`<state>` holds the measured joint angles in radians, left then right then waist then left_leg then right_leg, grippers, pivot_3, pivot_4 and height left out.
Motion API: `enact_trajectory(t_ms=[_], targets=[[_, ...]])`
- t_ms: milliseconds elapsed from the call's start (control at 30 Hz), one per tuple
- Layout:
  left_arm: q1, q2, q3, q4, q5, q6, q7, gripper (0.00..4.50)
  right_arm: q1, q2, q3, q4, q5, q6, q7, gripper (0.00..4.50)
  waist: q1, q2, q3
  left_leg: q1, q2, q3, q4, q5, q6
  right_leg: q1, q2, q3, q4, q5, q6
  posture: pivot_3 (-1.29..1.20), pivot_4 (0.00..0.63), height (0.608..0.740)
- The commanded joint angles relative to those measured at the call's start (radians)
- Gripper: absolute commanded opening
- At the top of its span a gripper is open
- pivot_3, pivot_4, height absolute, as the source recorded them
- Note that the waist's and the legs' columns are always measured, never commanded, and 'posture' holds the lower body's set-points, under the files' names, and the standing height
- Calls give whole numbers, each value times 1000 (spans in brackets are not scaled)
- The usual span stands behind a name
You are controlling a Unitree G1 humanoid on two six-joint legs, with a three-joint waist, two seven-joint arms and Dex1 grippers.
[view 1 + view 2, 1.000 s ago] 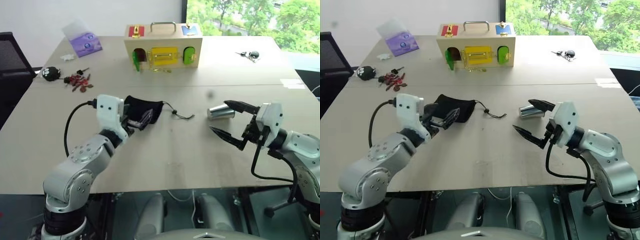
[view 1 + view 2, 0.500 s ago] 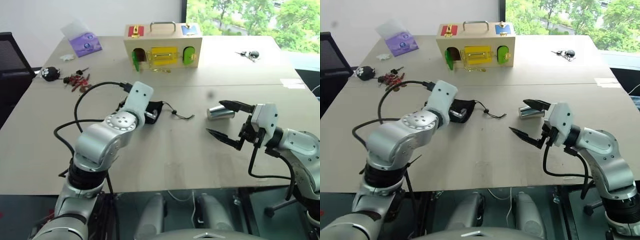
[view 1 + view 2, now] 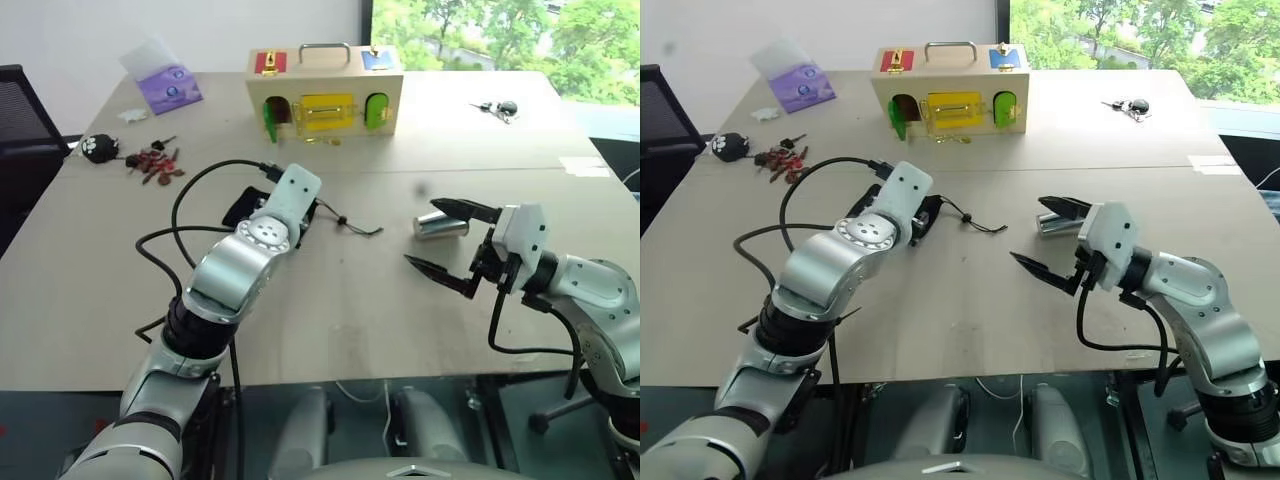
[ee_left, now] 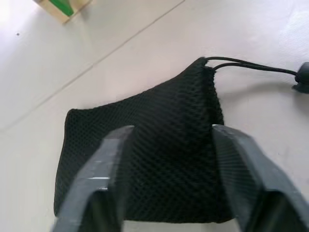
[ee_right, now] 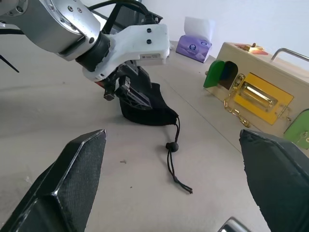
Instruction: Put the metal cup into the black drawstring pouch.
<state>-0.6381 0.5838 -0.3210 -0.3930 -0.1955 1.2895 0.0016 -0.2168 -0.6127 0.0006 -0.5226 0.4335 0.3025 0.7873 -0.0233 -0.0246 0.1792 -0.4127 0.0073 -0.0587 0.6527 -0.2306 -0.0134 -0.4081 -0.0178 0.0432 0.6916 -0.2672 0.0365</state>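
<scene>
Right pincer [image 3: 448,242] nearest, hovering over the bench [image 3: 350,320] on the right side, fingers spread wide, nothing between them. One fingertip sits just above the metal cup [image 3: 441,225], the other lower and nearer; no contact visible. Cup lies on its side on the bench, well apart from the pouch.

Left pincer [image 4: 166,179] reaches forward and down onto the black drawstring pouch [image 4: 145,159]. Wrist view: both fingers [image 4: 108,174] lie over the mesh fabric with a band of pouch between them, partly apart; cannot tell whether they actually pinch the fabric or just rest on it. Pouch lies flat on the bench, left of centre, mostly hidden under the left wrist in the head views, one corner showing at [image 3: 238,208]. Its cord [image 3: 352,226] trails toward the right across the bench, with a small bead on it, ending short of the cup.

Further back, left side: a small black-and-white toy [image 3: 101,148] with red keys [image 3: 153,163] just beside it. Beyond those, a purple tissue pack [image 3: 170,85]. Centre back: a wooden box [image 3: 325,98] with a metal handle, yellow panel, green and red doors. Far right back: a set of dark keys [image 3: 497,109]. Black chair [image 3: 22,120] at the far left bench edge.
</scene>
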Motion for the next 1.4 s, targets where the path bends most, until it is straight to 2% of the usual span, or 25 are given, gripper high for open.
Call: enact_trajectory(t_ms=[33,100,133,233,267,433,500,600,733,767,800,867,967,1067,1400], targets=[[94,201,33,-58,29,-259,-209,1028,-6,11,3,-6,6,-26,12,4500,-9,0,0,0,0,0,0,0,0,-1,0,0,2,0,0,0,150,740],[152,286,56,-43,42,-409,-299,99,-5,17,7,3,5,-36,20,4500,-8,0,0,0,0,0,-1,0,0,-1,-1,0,2,0,0,0,150,740],[179,312,70,-36,43,-482,-342,23,-5,19,9,8,3,-40,23,4500,-7,1,0,-1,0,-1,-1,0,0,-1,-1,-1,1,0,0,0,150,740],[279,373,144,-8,14,-753,-513,23,-5,24,12,22,-1,-55,32,4500,2,1,0,-1,0,0,0,0,0,-1,-3,-1,0,0,0,0,150,740],[310,393,168,2,14,-793,-549,23,-4,25,12,26,-2,-60,35,4500,6,1,0,-1,0,0,0,0,0,-1,-3,-1,0,0,0,0,150,740],[376,398,241,54,53,-870,-588,23,0,30,17,41,-6,-80,48,4500,11,1,0,-2,1,2,0,0,1,-1,-2,-3,0,0,0,0,150,740],[396,360,306,46,-5,-849,-598,23,-2,35,22,46,-7,-85,50,4500,10,1,0,-2,1,3,0,0,1,-1,-2,-3,0,0,0,0,150,740],[420,330,350,5,-3,-790,-576,834,-7,39,26,55,-10,-92,54,4500,9,1,0,-2,1,3,0,0,1,-1,-2,-2,0,0,0,0,150,740],[484,313,353,-120,104,-720,-484,2923,-12,39,22,70,-12,-101,65,4500,6,1,0,-1,1,2,0,0,1,-1,-1,-2,1,0,0,0,150,740],[495,303,352,-154,117,-690,-465,3205,-12,39,21,72,-13,-103,67,4500,7,1,0,-1,1,2,0,0,1,-1,-1,-2,1,0,0,0,150,740],[503,289,348,-195,141,-640,-436,3845,-12,38,20,72,-12,-103,68,4500,7,1,0,-1,1,2,0,0,1,-1,-1,-2,1,0,0,0,150,740],[496,256,310,-271,241,-514,-339,3845,-12,37,19,71,-11,-100,68,4500,8,1,0,-1,1,2,0,0,1,-1,-1,-2,1,0,0,0,150,740],[415,194,195,-357,280,-295,-303,3845,-18,35,21,57,-5,-81,63,4500,12,0,0,-1,0,2,1,0,1,0,-1,-3,2,0,0,0,150,740],[333,156,103,-357,323,-137,-270,3845,-28,30,19,49,-1,-65,61,4500,10,0,0,-1,-1,2,3,0,1,1,0,-3,2,0,0,0,150,740],[128,101,-115,-156,446,-77,-201,3845,-15,26,12,26,-1,-44,42,4500,9,0,0,-1,-1,1,2,0,1,0,0,-3,3,0,0,0,150,740]])
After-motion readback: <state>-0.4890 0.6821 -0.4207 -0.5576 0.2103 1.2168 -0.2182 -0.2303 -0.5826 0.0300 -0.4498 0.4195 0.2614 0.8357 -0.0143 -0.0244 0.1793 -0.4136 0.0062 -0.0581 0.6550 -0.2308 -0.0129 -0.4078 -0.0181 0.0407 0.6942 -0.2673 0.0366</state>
